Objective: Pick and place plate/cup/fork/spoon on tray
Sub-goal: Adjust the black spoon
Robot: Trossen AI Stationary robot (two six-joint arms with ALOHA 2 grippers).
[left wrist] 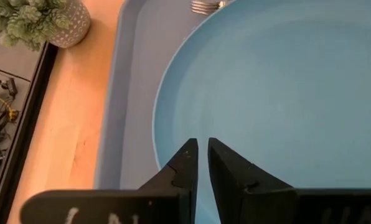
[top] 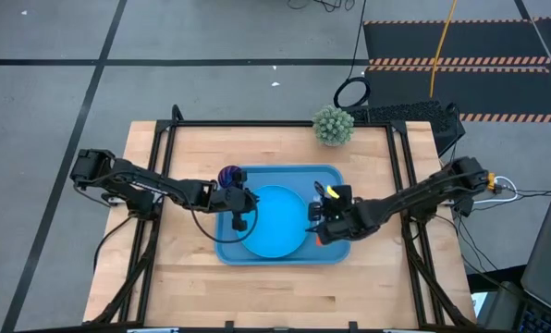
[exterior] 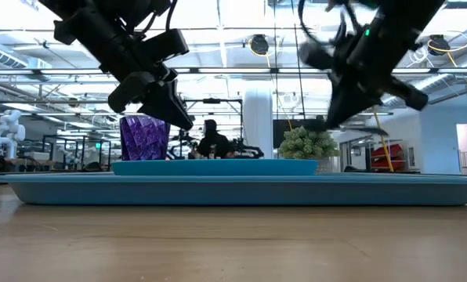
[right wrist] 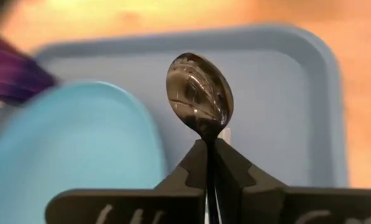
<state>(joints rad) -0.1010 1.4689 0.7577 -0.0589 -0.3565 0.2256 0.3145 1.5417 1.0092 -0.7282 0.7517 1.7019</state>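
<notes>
The blue tray [top: 336,178] lies in the middle of the table. The sky-blue plate [top: 275,227] lies flat in it, and the purple cup [top: 229,176] stands in its far left corner. The fork lies in the tray's right part: its orange handle [top: 323,240] shows under my right arm and its tines [left wrist: 205,6] at the plate's rim. My left gripper [top: 245,211] is shut and empty over the plate's left edge [left wrist: 173,112]. My right gripper [top: 316,215] is shut on the dark spoon [right wrist: 200,93] over the tray's right part. My right gripper pinches the spoon's handle [right wrist: 209,144] just behind the bowl, between its two fingers. The fingers lie along the handle. The oval bowl [right wrist: 200,90] sticks out beyond the fingertips, over the tray's floor beside the plate. The rest of the handle is hidden between the fingers.
A small potted plant [top: 333,126] stands at the table's far edge, behind the tray. Bare wood lies left, right and near of the tray. The black frame rails [top: 155,157] run along the table's sides.
</notes>
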